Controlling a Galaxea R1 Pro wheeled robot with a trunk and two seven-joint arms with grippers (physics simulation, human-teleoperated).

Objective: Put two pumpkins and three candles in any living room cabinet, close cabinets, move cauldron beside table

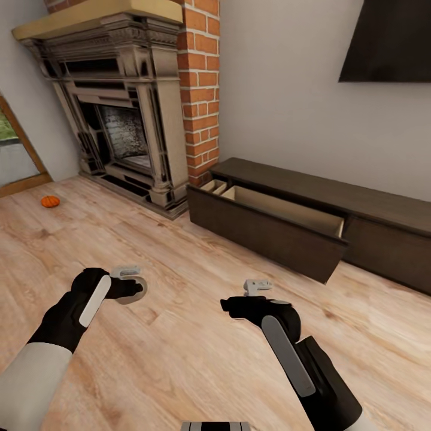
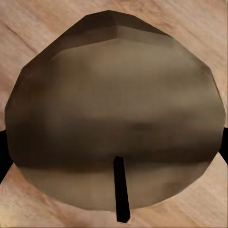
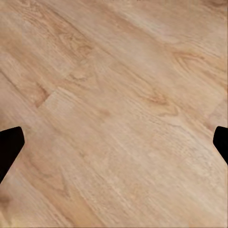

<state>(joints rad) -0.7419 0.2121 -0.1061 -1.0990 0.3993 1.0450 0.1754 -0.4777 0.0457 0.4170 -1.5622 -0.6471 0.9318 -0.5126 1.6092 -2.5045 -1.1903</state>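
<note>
Head cam: I've got the long dark brown wooden cabinet (image 1: 311, 221) along the wall with one drawer pulled open, pale inside. A small orange ribbed pumpkin (image 1: 50, 202) sits on the light wood floor (image 1: 179, 335) near the brick fireplace (image 1: 126, 108).

Left wrist: my left hand (image 2: 114, 156) is clamped on a stubby tan-brown candle (image 2: 114, 109).

Right wrist: my right hand (image 3: 114, 142) is spread wide, holding nothing over the floor.

Your right claw (image 3: 114, 142) hangs over bare floor (image 3: 118, 85), pale wooden planks whose grain runs from the upper left of the frame to the lower right. You see its two black fingertips (image 3: 9, 145) at the left and right edges, spread wide with nothing between them.
</note>
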